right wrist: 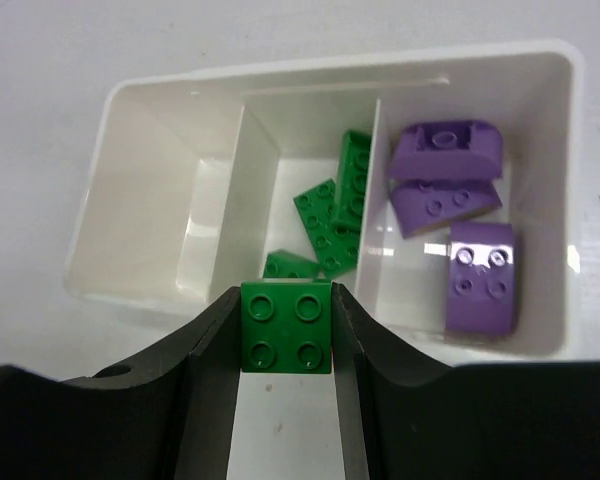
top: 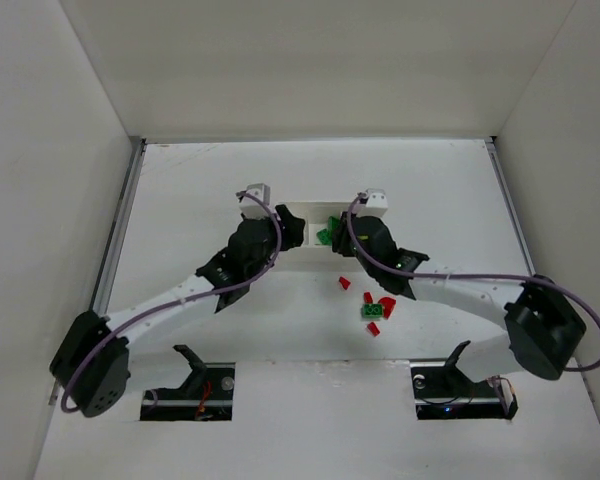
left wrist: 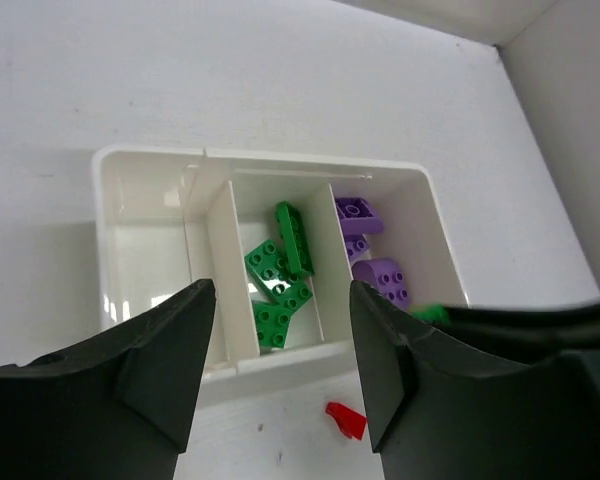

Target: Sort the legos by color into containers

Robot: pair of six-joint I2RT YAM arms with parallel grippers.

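The right claw (right wrist: 286, 308) is clamped on a green brick (right wrist: 286, 330) over the tray's (right wrist: 325, 72) rim. The left claw (left wrist: 280, 300) stands apart, empty, above the tray. Red bricks (top: 382, 305) lie on the bench (top: 200, 180).

A flat white tabletop (top: 180, 190) makes up the floor of the booth. Plain white panels close it in: a back wall (top: 320, 60), a left wall (top: 40, 180) and a right wall (top: 570, 150). A thin grey metal rail (top: 120, 225) runs along the table's left edge, and a matching rail (top: 508, 205) along its right. Two dark rectangular cut-outs sit at the near edge, one left (top: 160, 405), one right (top: 480, 408).
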